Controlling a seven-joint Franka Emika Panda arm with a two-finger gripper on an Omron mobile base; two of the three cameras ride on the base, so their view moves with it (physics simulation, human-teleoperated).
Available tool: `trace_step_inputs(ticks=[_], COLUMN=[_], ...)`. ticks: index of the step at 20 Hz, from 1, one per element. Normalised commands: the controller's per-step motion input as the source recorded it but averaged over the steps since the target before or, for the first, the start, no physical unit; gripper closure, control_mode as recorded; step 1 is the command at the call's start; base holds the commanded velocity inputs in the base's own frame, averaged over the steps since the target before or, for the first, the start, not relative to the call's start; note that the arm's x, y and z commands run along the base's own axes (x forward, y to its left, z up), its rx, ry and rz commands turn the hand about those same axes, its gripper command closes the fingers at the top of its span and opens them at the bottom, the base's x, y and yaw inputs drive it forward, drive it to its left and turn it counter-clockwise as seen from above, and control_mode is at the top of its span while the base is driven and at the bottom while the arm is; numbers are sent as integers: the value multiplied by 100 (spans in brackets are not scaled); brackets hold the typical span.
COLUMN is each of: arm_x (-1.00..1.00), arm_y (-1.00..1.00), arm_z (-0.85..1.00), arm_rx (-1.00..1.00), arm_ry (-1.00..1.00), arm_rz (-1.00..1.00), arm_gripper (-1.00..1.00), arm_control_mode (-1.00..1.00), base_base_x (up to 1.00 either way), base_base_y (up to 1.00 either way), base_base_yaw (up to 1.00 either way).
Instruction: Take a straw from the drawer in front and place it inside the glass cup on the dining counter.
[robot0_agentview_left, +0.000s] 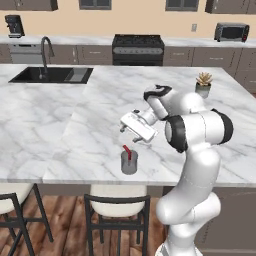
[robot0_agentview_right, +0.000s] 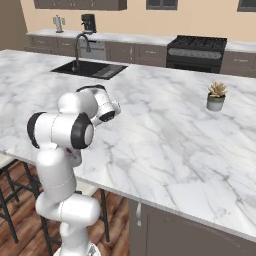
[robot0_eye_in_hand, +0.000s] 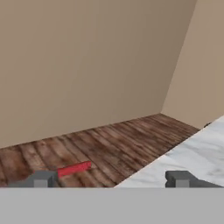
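Straw (robot0_agentview_left: 128, 152) leaning in glass cup (robot0_agentview_left: 129, 163), top tilted left; gripper (robot0_eye_in_hand: 111, 179) spread apart above.

Arm bent low — fingers (robot0_eye_in_hand: 43, 178) apart

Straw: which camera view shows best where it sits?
The left base view: the straw stands in the glass cup on the dining counter. The hand view catches a red piece of it by one fingertip.

one straw (robot0_agentview_left: 128, 152), one glass cup (robot0_agentview_left: 129, 163), one potted plant (robot0_agentview_left: 203, 83), two stools (robot0_agentview_left: 118, 205)
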Motion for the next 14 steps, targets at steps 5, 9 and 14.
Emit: trace_step_inputs(ticks=[5, 9, 14], arm_x=[-31, -94, -97], arm_y=[-49, -62, -61], arm_z=[98, 93, 79], arm_rx=[7, 7, 5], arm_ry=[0, 0, 3], arm_rz=[1, 0, -1], arm_gripper=[-100, -100, -100], arm_control_mode=[-100, -100, -100], base_base_x=[0, 0, 0], base_base_y=[0, 0, 0], base_base_yaw=[0, 0, 0])
